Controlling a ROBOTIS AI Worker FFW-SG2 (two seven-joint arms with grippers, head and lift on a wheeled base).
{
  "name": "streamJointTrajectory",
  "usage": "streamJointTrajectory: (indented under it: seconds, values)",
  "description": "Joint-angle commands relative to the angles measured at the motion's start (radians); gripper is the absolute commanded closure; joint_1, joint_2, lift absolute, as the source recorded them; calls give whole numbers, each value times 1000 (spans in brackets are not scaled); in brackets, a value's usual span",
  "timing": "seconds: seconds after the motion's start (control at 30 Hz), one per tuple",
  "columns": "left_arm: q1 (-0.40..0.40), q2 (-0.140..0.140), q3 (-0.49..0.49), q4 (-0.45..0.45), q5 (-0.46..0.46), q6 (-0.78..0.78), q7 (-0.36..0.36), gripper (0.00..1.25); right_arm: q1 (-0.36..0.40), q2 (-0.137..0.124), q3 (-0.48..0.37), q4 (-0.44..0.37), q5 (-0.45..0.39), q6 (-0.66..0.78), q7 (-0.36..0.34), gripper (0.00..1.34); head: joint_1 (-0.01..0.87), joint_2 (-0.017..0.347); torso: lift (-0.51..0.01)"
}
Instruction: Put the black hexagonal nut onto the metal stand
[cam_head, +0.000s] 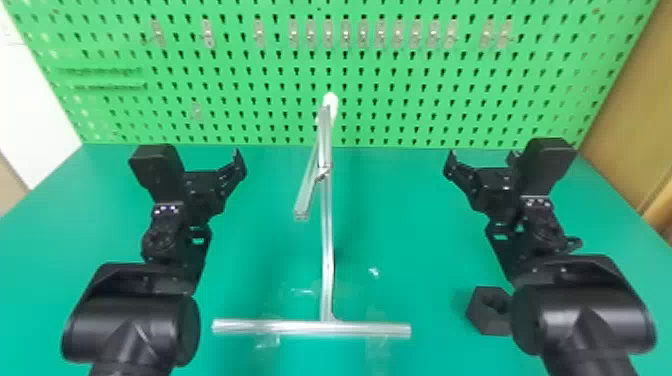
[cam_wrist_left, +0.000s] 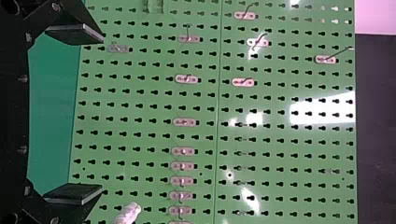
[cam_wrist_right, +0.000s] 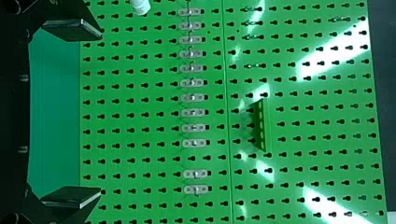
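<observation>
Waiting to be picked up, the nut (cam_head: 479, 320) sits on the green table (cam_head: 410, 225), near the robot's R forearm (cam_head: 582, 320), which hides part of it, & well apart from the metal stand (cam_head: 326, 235). R gripper (cam_wrist_right: 99, 113) is wide open w/ nothing in it; L gripper (cam_wrist_left: 101, 113) same, wide & empty. Nut looks chunky & stiff, prob. light if plastic, tho wt. can't be told from here; matte sides shouldn't slip much & it's unlikely to break. Best hold: R fingers flat on two opposite sides, approx. mid-height, keeping the hole free; a grab on the corners could twist it. Hole seems to face up, so its axis is prob. near upright; no obvious long axis, b/c it's squat & partly hidden. Hole will prob. need turning to suit whichever part of the stand takes it.
</observation>
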Motion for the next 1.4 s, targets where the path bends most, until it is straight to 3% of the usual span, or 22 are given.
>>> streamJointTrajectory:
  seconds: [0.0,1.37]
  values:
    - [0,-1,1,0,0,0,0,156,0,0,-1,0,0,0,0,127,693,81,-1]
    - [-2,0,2,0,0,-2,0,156,-3,-2,2,0,-6,8,0,128,693,81,-1]
